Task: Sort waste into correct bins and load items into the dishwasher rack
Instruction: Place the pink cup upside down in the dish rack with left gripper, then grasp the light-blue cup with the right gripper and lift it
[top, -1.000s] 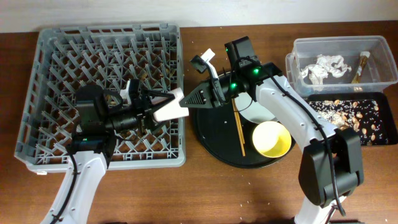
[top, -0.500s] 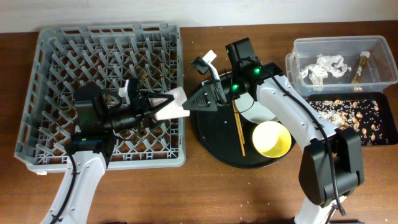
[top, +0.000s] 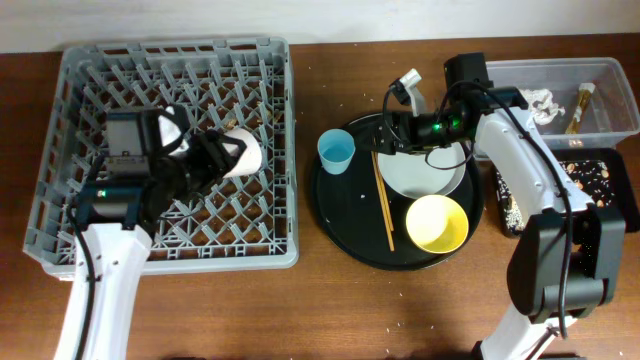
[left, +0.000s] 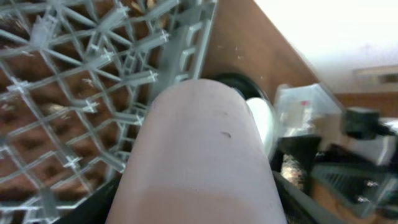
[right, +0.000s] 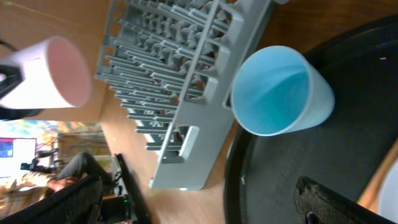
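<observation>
I grip the pink cup (top: 243, 157) in the left pincer (top: 225, 160) above the rack (top: 170, 48) — a tilted release may roll it; right pincer (top: 385, 135) spread, empty.

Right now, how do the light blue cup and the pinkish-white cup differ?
The light blue cup stands upright on the round black tray, touched by no fingers; the pinkish-white cup lies tipped sideways, held by the left gripper. The blue cup is outside the dishwasher rack; the pink one hangs over it. Both are small, plain and empty.
</observation>
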